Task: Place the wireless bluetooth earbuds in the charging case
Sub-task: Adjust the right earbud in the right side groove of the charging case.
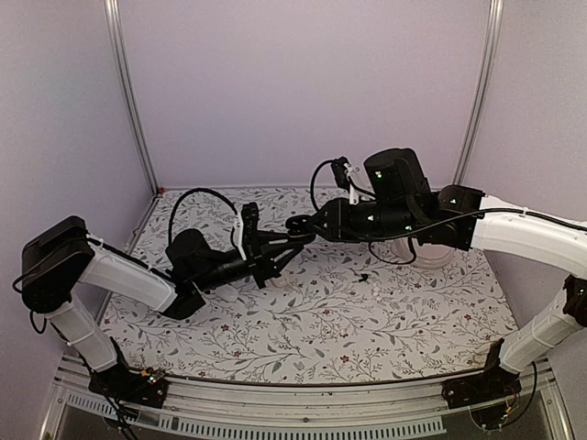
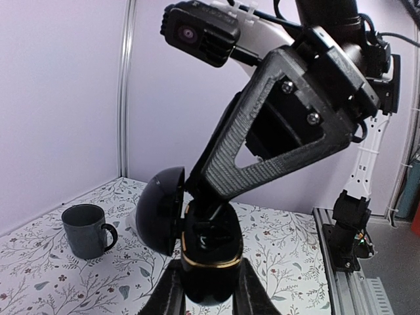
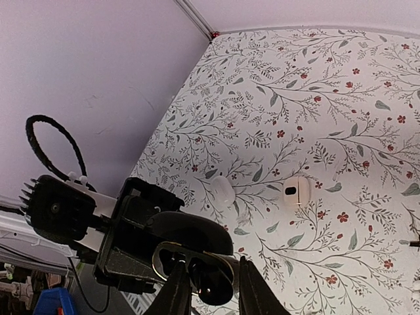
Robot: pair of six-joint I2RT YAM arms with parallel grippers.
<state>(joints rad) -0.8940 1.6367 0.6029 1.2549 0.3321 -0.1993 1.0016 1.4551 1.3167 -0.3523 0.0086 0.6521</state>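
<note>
Nearest, loose on the flower-printed surface (image 1: 303, 335) right of its middle: a small white oblong piece (image 3: 223, 189) and a small white rounded piece with a dark spot (image 3: 295, 192). Apart from each other, well apart from the case, too small to name, possibly no part of the job.

Above the middle of the surface and clear of it: the glossy black egg-shaped charging case (image 2: 210, 275). Clamped at its lower body between both fingers of the left pincer (image 2: 210, 298), mouth up, domed lid (image 2: 161, 210) standing fully open to one side. Just beyond, reaching in from the right edge's side: the right pincer (image 1: 298, 225). Nearly closed on a dark piece, seemingly a small glossy black earbud (image 3: 213, 292), tips down at the open mouth.

Judged stage: mid-insertion. Done: case off the surface, open, presented. Left: seating this bud, letting go, any second bud, perhaps closing the lid. Another bud inside or not: cannot tell, interior too dark.

Look of the case: smooth shiny shell, thin gold band (image 2: 210, 260) round the mouth, probably slippery under a hard grip.
</note>
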